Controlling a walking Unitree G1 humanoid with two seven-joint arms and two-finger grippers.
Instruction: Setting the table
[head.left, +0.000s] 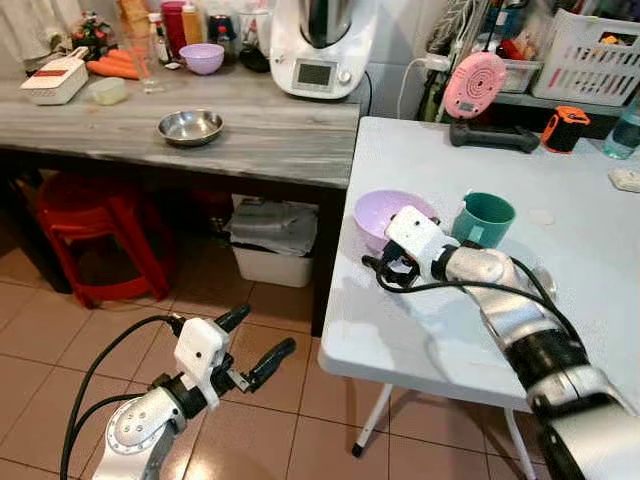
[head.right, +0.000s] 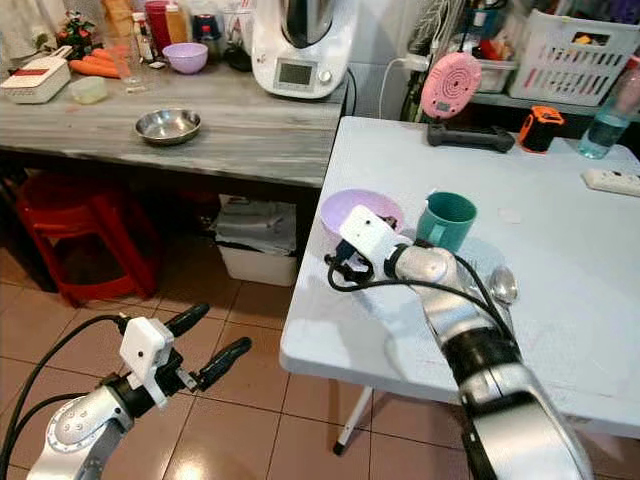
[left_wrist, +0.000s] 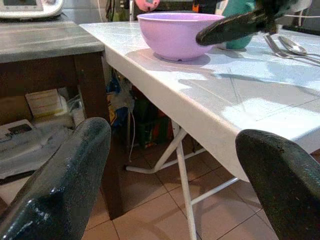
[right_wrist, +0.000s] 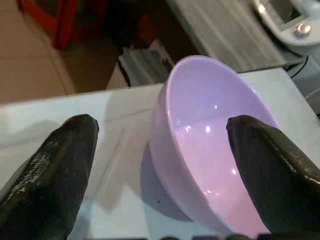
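Nearest us, over the glossy brown floor tiles (head.left: 40, 360), our left gripper (head.left: 253, 343) hangs off the table's near corner, its two rubbery black fingers spread apart. Beyond it, on the smooth white table (head.left: 420, 330), our right gripper (right_wrist: 160, 165) hovers with fingers apart, one outside and one over the hollow of the round, glossy lilac bowl (head.left: 385, 212); we cannot tell whether either touches it. Just beside the bowl, past our wrist, stands a teal cup (head.left: 483, 220). A metal spoon (head.right: 502, 285) is partly hidden behind our arm. Farther off, a shallow steel dish (head.left: 190, 126) sits on the grained grey counter (head.left: 270, 140).
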